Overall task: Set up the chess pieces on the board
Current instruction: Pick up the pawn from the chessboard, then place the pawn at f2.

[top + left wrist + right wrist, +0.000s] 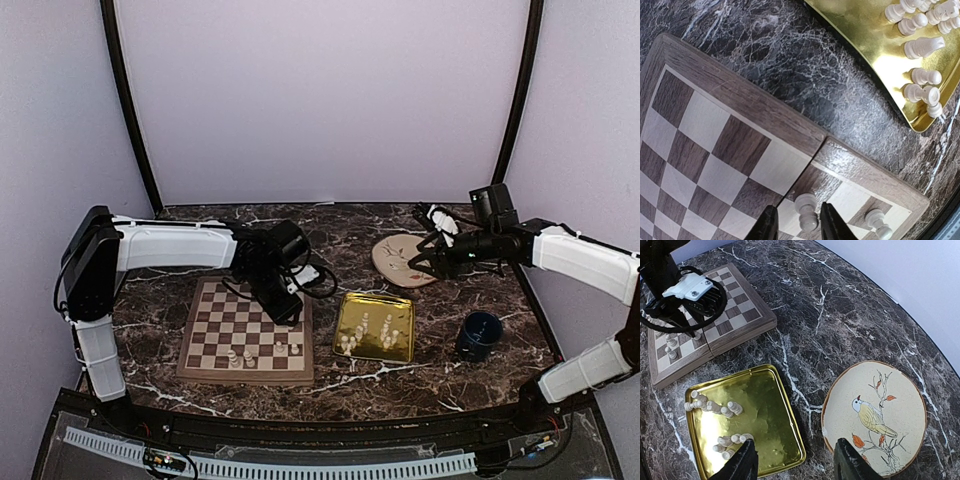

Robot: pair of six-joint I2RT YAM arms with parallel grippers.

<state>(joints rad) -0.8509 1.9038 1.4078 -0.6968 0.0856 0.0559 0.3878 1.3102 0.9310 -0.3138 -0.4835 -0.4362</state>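
- Roughly a quarter done, by my reading: about four of the chess pieces stand on the board, spread over several rows of its near half
- Most of the set, around a dozen pawns and taller figures, lies or stands in two loose clusters on the gold tray; these are yet to be carried over
- Left tool hangs low over the middle of the board's right side with its jaws either side of a standing pawn; whether they pinch it or merely flank it I cannot tell
- Right tool is spread with nothing between the jaws, above the gap between tray and bird plate
- Edges to mind: the tray's raised rim, the board's frame just beside the placed pawns, and the blue cup to the right of the tray
- Room: a strip of bare table separates board and tray, and the board's far rows are unoccupied
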